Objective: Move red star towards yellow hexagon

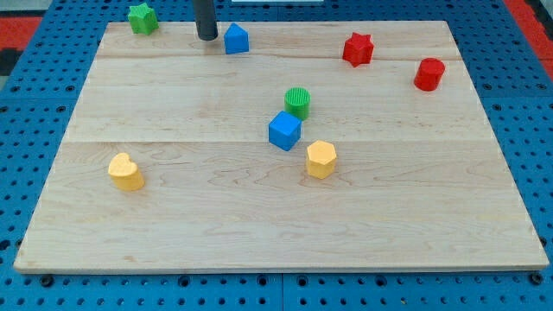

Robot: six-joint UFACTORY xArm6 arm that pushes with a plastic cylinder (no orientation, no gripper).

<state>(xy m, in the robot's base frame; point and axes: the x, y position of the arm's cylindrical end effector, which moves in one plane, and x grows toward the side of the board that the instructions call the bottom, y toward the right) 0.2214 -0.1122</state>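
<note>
The red star (358, 48) lies near the view's top right on the wooden board. The yellow hexagon (320, 159) lies near the middle, below and a little left of the star. My tip (206, 38) is at the view's top, left of centre, far to the left of the red star and just left of a blue house-shaped block (236, 39), close to it; I cannot tell whether they touch.
A blue cube (284, 130) and a green cylinder (297, 102) lie left of the line from the star to the hexagon. A red cylinder (429, 74) is at the right, a green star (143, 18) at the top left, a yellow heart (126, 172) at the lower left. The board (259, 225) sits on a blue pegboard.
</note>
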